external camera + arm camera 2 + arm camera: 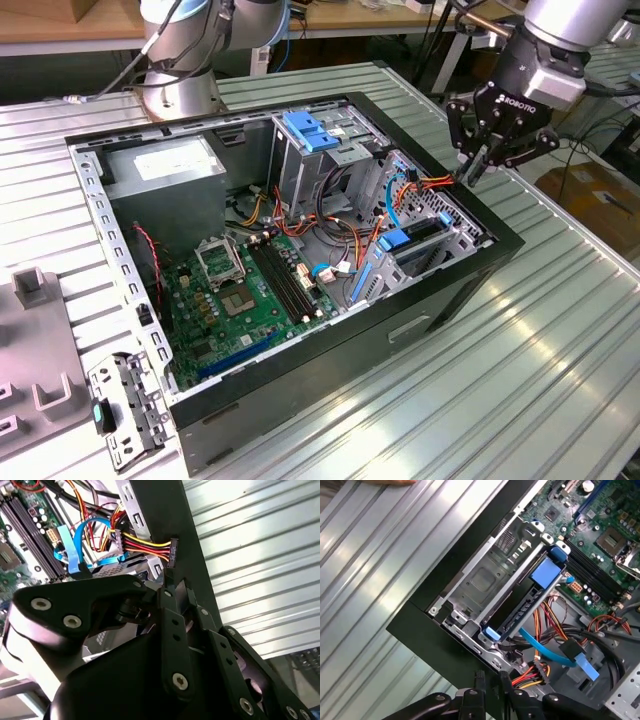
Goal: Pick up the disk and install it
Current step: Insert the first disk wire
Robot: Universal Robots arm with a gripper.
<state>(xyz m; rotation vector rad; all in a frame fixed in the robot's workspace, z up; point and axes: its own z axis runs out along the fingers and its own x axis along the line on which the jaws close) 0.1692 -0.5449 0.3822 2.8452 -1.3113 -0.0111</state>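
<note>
The disk point(413, 241) stands on edge in the bay at the front corner of the open black computer case point(500, 245), its blue rails showing. In the first wrist view the disk point(521, 614) sits between the bay's metal walls, with a blue tab at one end. My gripper point(476, 172) hangs just above the case's rim at the exterior view's right, apart from the disk, fingers slightly open and holding nothing. In both wrist views the gripper point(175, 587) point(492, 681) is close to a black power connector point(172, 552) on yellow, red and black wires.
Inside the case lie a green motherboard point(250, 290), a grey power-supply box point(165, 165), a metal cage with a blue latch point(310, 135) and loose blue and orange cables point(400, 195). Grey fixtures point(30, 330) and a metal bracket point(125, 410) lie at the exterior view's left.
</note>
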